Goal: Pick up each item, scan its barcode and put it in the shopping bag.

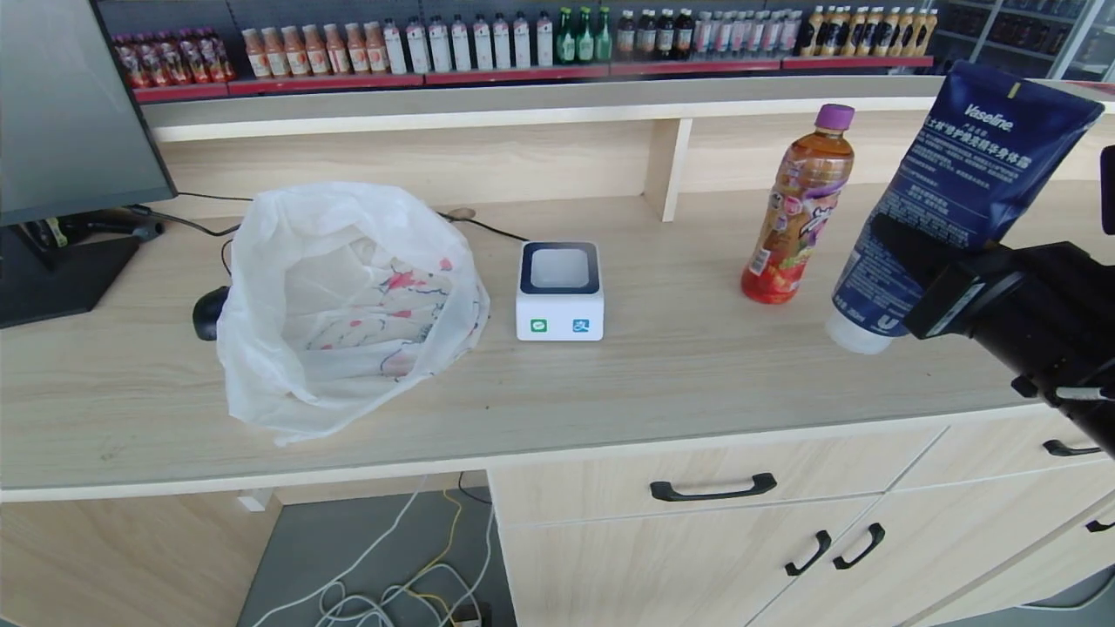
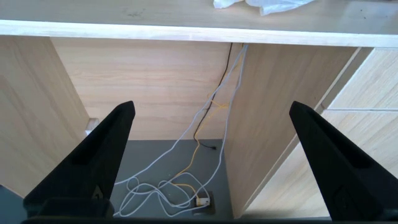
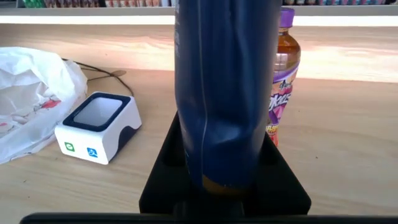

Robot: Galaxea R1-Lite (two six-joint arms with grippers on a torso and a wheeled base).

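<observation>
My right gripper (image 1: 923, 261) is shut on a dark blue lotion tube (image 1: 958, 183), held tilted above the counter at the right with its white cap down. In the right wrist view the tube (image 3: 221, 93) stands between the fingers (image 3: 168, 155). A juice bottle (image 1: 797, 209) with a purple cap stands left of the tube and shows behind it as the bottle (image 3: 283, 81). The white scanner box (image 1: 560, 290) sits mid-counter, the scanner (image 3: 98, 126). A white shopping bag (image 1: 348, 300) lies open to its left. My left gripper (image 2: 211, 162) is open below the counter edge, holding nothing.
A monitor (image 1: 74, 104) and a black mouse (image 1: 209, 312) are at the counter's left. A raised wooden shelf (image 1: 557, 113) runs along the back with drink bottles behind it. Drawers with black handles (image 1: 712, 488) sit under the counter. Cables (image 2: 186, 180) lie on the floor.
</observation>
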